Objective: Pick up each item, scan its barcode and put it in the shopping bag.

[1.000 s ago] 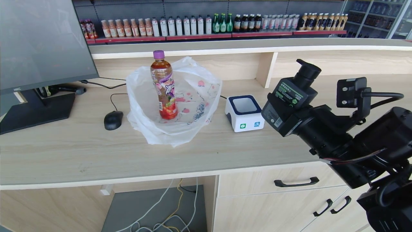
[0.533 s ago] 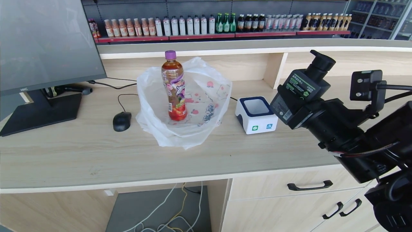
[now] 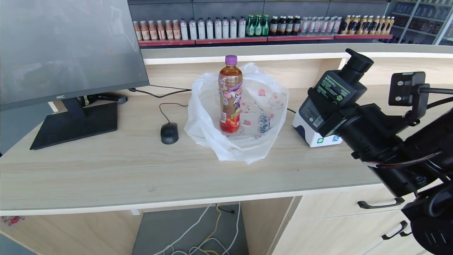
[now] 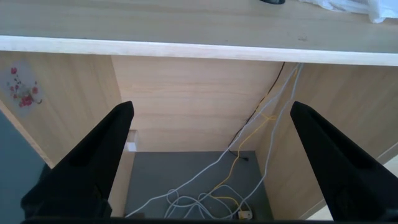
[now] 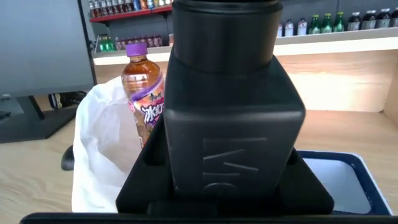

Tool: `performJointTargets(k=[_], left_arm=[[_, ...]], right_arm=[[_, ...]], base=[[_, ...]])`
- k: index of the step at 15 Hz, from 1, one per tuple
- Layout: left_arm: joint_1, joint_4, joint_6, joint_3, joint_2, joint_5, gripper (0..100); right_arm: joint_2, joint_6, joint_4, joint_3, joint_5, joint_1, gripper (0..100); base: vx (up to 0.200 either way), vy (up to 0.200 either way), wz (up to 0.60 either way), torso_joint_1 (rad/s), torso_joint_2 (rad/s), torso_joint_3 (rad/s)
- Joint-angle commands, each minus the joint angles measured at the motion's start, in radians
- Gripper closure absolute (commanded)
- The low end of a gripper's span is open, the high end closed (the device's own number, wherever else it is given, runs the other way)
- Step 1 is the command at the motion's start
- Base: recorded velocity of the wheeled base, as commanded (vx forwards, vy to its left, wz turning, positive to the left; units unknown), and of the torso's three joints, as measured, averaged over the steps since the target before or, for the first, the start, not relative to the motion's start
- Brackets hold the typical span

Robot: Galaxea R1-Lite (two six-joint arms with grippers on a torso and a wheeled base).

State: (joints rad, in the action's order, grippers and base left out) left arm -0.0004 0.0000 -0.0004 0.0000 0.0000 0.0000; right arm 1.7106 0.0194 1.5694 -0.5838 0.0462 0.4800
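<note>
A tea bottle (image 3: 230,95) with a purple cap stands upright inside the white shopping bag (image 3: 212,131) on the counter; the right wrist view has the bottle (image 5: 143,93) and the bag (image 5: 102,155) behind my load. My right gripper (image 3: 348,124) is shut on a black container (image 3: 334,92) with a green label, held tilted in front of the white and blue scanner (image 3: 320,140), partly covering it. The container (image 5: 230,124) blocks much of the scanner (image 5: 339,180). My left gripper (image 4: 211,109) hangs open and empty in front of the counter's edge.
A monitor (image 3: 67,46) stands at the counter's left end, and a black mouse (image 3: 169,133) lies left of the bag. Drawers with black handles (image 3: 380,204) sit under the right side. Loose cables (image 4: 249,186) hang below. Shelves of bottles (image 3: 247,26) line the back.
The whole head picture has shifted to the right, so the camera moved. The held black container, earlier to the right of the scanner, now overlaps it.
</note>
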Motion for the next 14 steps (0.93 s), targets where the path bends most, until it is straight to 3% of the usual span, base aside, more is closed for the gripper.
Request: performJointTargets(k=[1, 14], left_arm=[[0.0, 0.0, 0.0, 0.0, 0.0, 0.0, 0], [0.0, 0.0, 0.002, 0.0, 0.0, 0.0, 0]], right_arm=[[0.014, 0.001, 0.001, -0.01, 0.0, 0.002, 100], [0.201, -0.041, 0.001, -0.211, -0.014, 0.005, 100]], base=[[0.0, 0.0, 0.0, 0.0, 0.0, 0.0], [0.0, 0.0, 0.0, 0.0, 0.0, 0.0]])
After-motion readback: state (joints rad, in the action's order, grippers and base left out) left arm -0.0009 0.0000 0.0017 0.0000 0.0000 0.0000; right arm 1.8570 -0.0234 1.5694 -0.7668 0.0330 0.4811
